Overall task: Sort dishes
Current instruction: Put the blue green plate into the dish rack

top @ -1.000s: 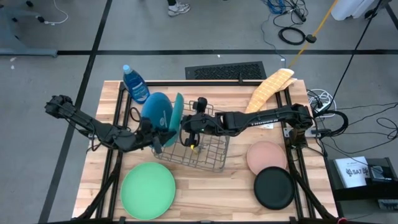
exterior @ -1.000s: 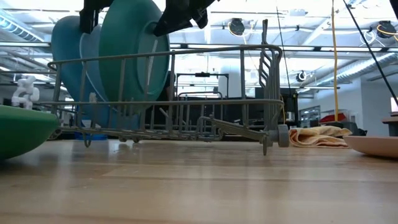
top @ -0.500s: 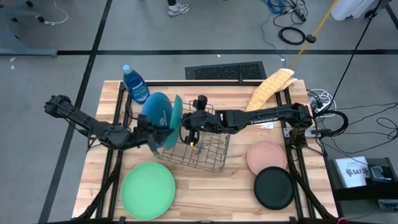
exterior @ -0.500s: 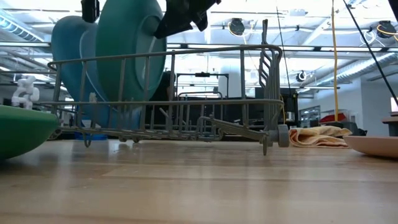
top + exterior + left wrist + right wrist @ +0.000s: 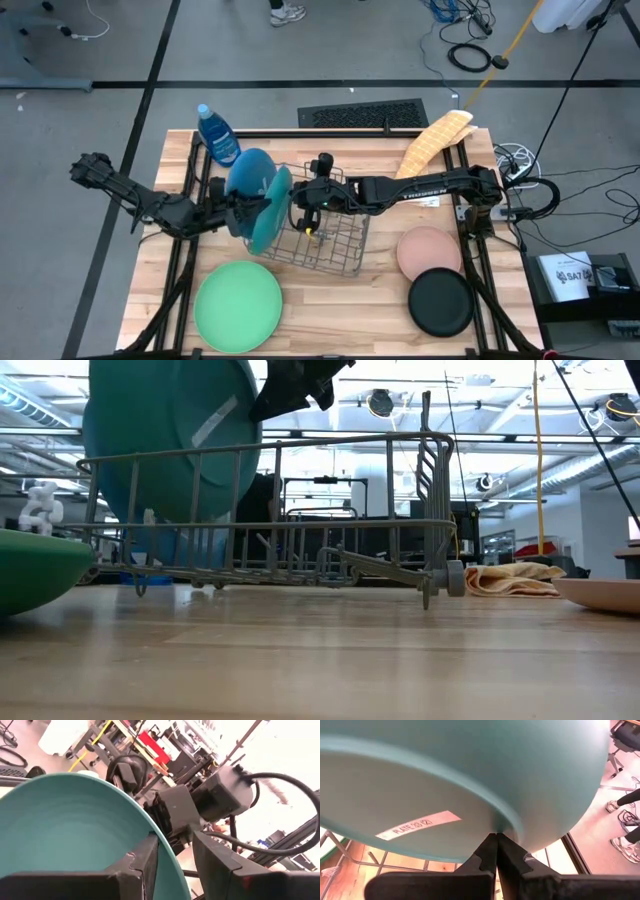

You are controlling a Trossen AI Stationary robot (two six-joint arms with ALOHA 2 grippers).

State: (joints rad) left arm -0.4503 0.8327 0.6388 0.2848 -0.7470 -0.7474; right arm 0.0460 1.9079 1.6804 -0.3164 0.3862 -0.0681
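The dark green plate (image 5: 268, 208) stands tilted in the left end of the grey wire rack (image 5: 335, 245), with my left gripper (image 5: 248, 216) shut on its rim from the left. The low view shows its labelled underside (image 5: 170, 430), the lower part behind the rack's wires. Behind it, the blue plate (image 5: 248, 172) stands on edge in the rack. My right gripper (image 5: 298, 207) is shut and hangs over the rack, its tips at the dark green plate's underside (image 5: 470, 780). The light green (image 5: 238, 305), pink (image 5: 428, 250) and black (image 5: 440, 302) plates lie flat on the table. My left gripper has the dark green plate's rim (image 5: 162, 847) pinched between its two fingers, one finger (image 5: 142, 865) on the hollow face, the other (image 5: 215, 865) on the outer side. It comes in about level from the table's left. The plate is tilted. My right gripper's shut fingertips (image 5: 496, 840) stand at the ridge on the plate's underside; I cannot tell whether they touch.
A blue bottle (image 5: 217, 133) stands at the far left, close behind the blue plate. A yellow cloth (image 5: 433, 143) lies at the far right. The rack's right half holds no plates.
My left gripper has risen and drawn back a little toward the table's left, carrying the dark green plate's rim with it. The plate has come up in the rack and tipped from nearly upright to a clear slant. In the low view it now hides most of the blue plate.
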